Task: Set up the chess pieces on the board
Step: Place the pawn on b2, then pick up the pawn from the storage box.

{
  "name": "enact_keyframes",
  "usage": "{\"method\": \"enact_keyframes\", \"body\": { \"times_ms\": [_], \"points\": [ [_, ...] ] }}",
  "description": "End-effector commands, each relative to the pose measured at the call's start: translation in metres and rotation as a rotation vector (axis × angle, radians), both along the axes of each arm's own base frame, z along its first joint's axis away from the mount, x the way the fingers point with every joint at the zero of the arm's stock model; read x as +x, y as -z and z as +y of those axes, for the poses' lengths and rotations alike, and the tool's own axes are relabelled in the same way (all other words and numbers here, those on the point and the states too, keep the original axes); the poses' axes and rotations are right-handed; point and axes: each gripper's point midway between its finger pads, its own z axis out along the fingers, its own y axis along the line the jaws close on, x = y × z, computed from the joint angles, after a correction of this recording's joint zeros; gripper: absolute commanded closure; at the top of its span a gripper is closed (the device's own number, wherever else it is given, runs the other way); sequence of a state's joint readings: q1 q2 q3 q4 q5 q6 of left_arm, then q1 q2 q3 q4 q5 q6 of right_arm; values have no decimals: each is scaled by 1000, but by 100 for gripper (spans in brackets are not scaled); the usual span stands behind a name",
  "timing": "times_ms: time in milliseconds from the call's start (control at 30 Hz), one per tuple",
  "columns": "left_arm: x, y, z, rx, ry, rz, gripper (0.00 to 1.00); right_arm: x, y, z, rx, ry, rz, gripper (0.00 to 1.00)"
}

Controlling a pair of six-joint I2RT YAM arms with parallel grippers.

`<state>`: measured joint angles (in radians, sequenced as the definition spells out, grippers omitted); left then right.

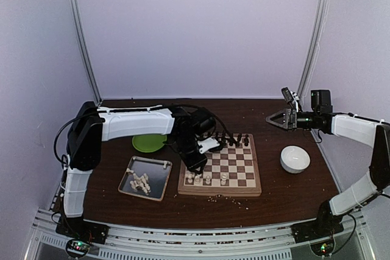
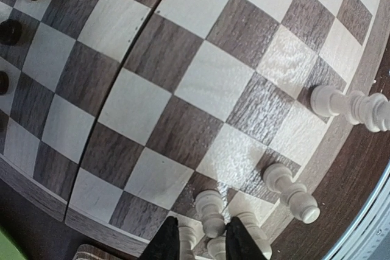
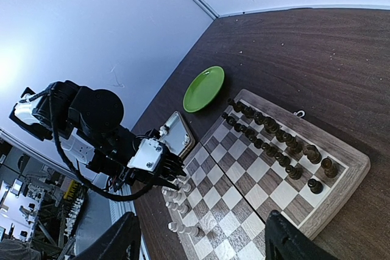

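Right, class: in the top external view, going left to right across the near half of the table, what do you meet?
silver tray → board → white bowl

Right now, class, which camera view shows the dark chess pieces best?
Right wrist: both rows of dark chess pieces stand clear and separate. Top external shows them tiny; left wrist catches only a few at its frame corner.
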<state>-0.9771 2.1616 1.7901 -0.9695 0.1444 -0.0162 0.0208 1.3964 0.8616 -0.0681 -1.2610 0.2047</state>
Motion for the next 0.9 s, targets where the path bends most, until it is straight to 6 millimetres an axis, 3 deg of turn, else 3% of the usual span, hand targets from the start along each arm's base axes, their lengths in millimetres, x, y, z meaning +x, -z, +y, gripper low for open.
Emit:
{"method": "enact_keyframes", "body": {
  "times_ms": [0,200,333,533,667,733,867],
  "points": [
    [5,-23,-7,-40,9,-41,72,3,-10,-1,8,-14,-35,31],
    [21,-69,1,-79,-45,-168,68,2,-12,-1,8,-15,-41,31],
    [24,-104,28,-110,-119,-239,64,2,-14,-1,8,-15,-46,30],
    [29,-93,127,-29,-449,-223,64,1,-16,-2,-2,-13,-62,30],
    [15,-72,180,0,-594,-160,65,2,-14,-2,-6,-11,-58,30],
    [7,-59,196,13,-636,-115,64,3,-12,-2,-6,-13,-52,30],
    [-9,-44,193,-29,-599,-44,62,5,-8,-2,-6,-12,-35,30]
  ]
}}
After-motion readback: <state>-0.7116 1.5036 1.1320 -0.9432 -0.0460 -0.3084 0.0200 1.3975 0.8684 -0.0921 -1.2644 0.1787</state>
